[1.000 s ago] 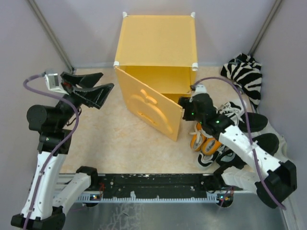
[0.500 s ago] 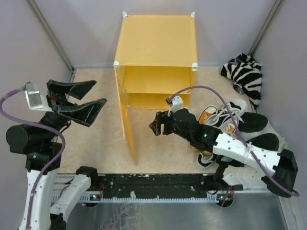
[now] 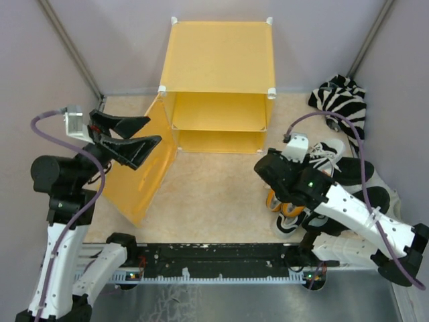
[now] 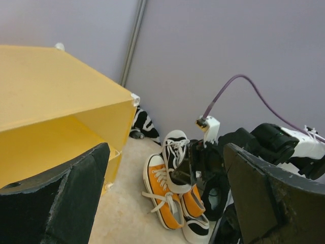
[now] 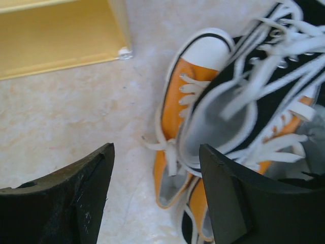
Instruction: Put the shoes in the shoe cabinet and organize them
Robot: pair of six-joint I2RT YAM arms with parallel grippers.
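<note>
Smooth plast. cabinet (image 3: 221, 60), canvas shoes (image 5: 171, 111)

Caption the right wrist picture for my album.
Open black fingers hover over an orange canvas sneaker under a black-and-white sneaker, near the yellow plastic cabinet.

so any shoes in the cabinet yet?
No, the shoe cabinet shows bare shelves, and the shoes lie piled on the floor beside it.

Lavender booth, beige counter
Plain pale lavender-grey walls (image 3: 120, 40) close in on three sides, with a dark metal pole (image 3: 70, 47) slanting up each back corner. The evenly lit, mottled beige counter (image 3: 201, 194) has a black rail (image 3: 221, 253) along its near edge.
</note>
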